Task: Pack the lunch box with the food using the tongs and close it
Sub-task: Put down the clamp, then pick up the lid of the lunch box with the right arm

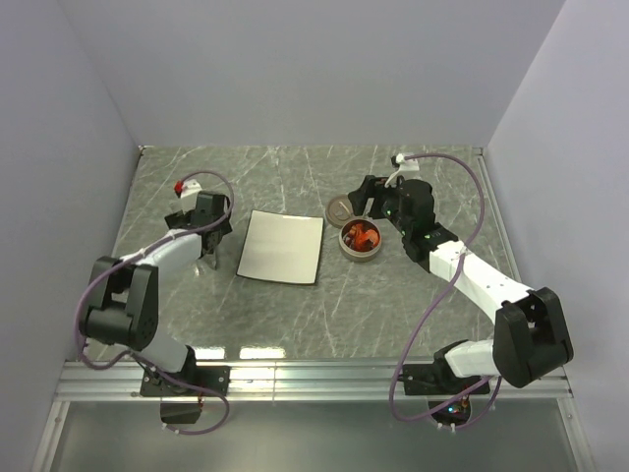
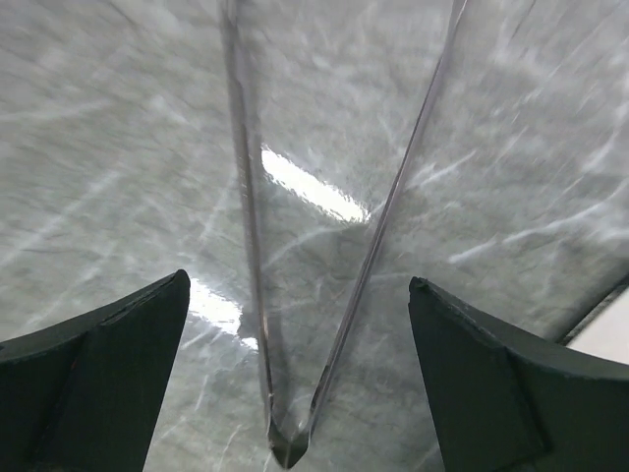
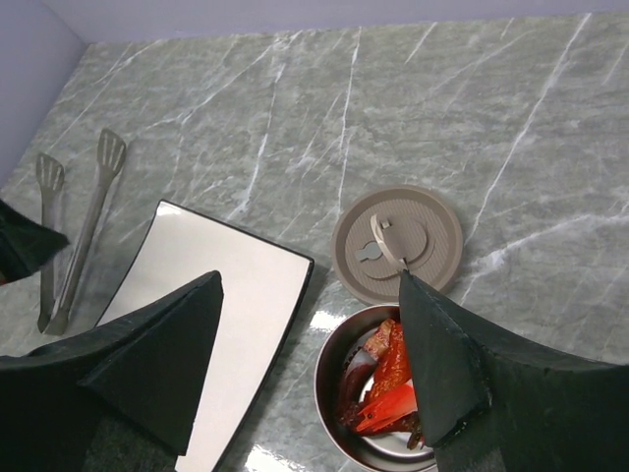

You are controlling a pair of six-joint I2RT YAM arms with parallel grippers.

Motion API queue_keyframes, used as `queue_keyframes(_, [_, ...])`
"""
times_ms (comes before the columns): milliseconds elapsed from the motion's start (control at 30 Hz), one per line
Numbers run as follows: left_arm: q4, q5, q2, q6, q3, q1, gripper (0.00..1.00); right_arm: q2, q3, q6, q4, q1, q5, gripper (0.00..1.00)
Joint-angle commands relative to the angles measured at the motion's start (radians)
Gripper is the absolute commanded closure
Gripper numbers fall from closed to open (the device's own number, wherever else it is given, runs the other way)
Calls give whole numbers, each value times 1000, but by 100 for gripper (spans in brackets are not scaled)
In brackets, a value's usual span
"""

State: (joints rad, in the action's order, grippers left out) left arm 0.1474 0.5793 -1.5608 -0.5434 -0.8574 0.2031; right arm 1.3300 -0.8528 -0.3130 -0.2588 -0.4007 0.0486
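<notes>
The tongs (image 2: 378, 211) lie flat on the marble, hinge end toward the camera. My left gripper (image 2: 298, 285) hovers open over them, one finger on each side, neither touching. In the top view the left gripper (image 1: 209, 238) is left of the white plate, with the tongs (image 1: 212, 260) just showing beneath it. The lunch box (image 3: 337, 385) is a round silver tin holding the red-orange food (image 3: 391, 372). Its greyish-brown lid (image 3: 398, 241) lies flat beside it. My right gripper (image 3: 310, 285) is open above the tin (image 1: 361, 241), holding nothing.
A white square plate (image 1: 282, 246) lies bare between the two arms, also in the right wrist view as the plate (image 3: 231, 295). The side walls stand close to both arms. The right arm's cable (image 1: 472, 187) loops over the back right.
</notes>
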Motion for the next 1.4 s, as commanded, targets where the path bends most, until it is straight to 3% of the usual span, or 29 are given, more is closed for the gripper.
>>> queue_keyframes(0, [-28, 149, 126, -24, 15, 42, 0, 1, -26, 25, -34, 10, -27, 18])
queue_keyframes(167, [-112, 237, 254, -7, 44, 114, 1, 64, -61, 34, -13, 11, -47, 15])
queue_keyframes(300, [-245, 72, 304, 68, 66, 119, 1, 142, -112, 44, 1, 13, -47, 14])
queue_keyframes(433, [-443, -287, 315, 155, 104, 119, 0, 231, -176, 69, 35, 13, -67, 15])
queue_keyframes(567, [-587, -393, 305, 204, 133, 117, 1, 327, -248, 104, 62, 13, -52, 17])
queue_keyframes(867, [-560, -401, 262, 206, 127, 108, 1, 537, -426, 178, 184, -1, -73, 24])
queue_keyframes(1367, [-559, -469, 278, 181, 143, 70, 1, 696, -598, 226, 337, -41, -95, 31])
